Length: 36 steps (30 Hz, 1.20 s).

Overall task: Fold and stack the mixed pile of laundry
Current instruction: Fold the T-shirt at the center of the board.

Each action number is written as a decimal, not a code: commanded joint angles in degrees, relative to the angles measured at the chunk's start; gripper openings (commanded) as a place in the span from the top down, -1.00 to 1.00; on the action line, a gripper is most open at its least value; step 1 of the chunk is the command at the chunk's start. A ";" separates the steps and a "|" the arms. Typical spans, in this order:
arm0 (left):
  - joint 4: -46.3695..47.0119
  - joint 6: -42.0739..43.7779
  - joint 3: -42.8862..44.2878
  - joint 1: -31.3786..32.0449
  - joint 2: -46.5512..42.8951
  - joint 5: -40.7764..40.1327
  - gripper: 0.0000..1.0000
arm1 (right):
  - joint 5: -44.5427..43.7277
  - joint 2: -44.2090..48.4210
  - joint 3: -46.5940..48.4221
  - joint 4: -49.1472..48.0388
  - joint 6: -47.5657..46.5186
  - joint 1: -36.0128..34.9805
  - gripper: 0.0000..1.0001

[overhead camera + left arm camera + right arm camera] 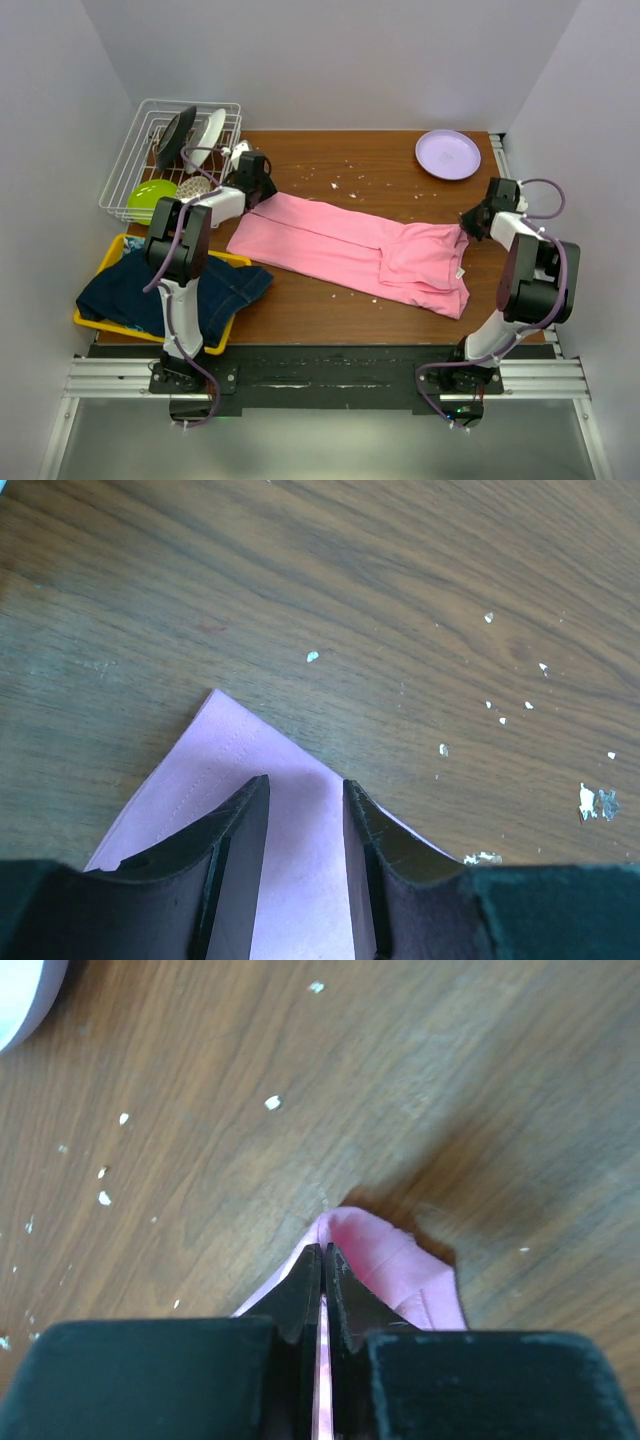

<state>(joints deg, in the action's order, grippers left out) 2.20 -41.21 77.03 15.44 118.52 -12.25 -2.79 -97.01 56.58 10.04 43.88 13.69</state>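
The pink T-shirt [350, 250] lies spread across the table's middle, folded lengthwise. My left gripper [258, 190] is open over its far left corner; in the left wrist view the fingers [305, 785] straddle that pink corner [230, 750]. My right gripper [468, 222] is shut on the shirt's far right corner, and the right wrist view shows pink cloth [375, 1245] pinched between the closed fingers [323, 1252]. The dark blue denim jacket [175, 290] lies in the yellow tray [110, 255] at the left, with a bit of blue-turquoise cloth [130, 252] beside it. The grey garment is not visible.
A white wire dish rack [170, 160] with a green bowl and dishes stands at the far left. A lilac plate [447, 154] sits at the far right. Small white crumbs are scattered on the wooden table [350, 175].
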 commanded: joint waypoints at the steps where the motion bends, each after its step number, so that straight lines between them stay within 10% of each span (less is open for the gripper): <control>1: 1.14 -0.63 2.51 -0.24 0.57 0.03 0.20 | -5.11 1.56 2.57 0.85 -0.02 1.95 1.00; 22: -1.31 0.95 7.95 -0.68 0.22 2.41 0.18 | -7.67 -13.19 22.25 4.63 -0.11 8.89 0.97; 28: -2.11 2.01 8.48 -1.73 0.40 4.43 0.16 | -9.69 -11.01 25.25 11.92 -2.83 8.63 -0.07; 36: -6.15 3.77 10.15 -2.26 1.36 7.06 0.05 | -12.32 0.84 18.49 15.88 -6.00 -1.70 -0.15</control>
<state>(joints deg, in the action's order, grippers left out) -2.00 -39.62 83.53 13.61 119.00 -7.42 -12.34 -104.36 77.73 23.40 40.53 19.70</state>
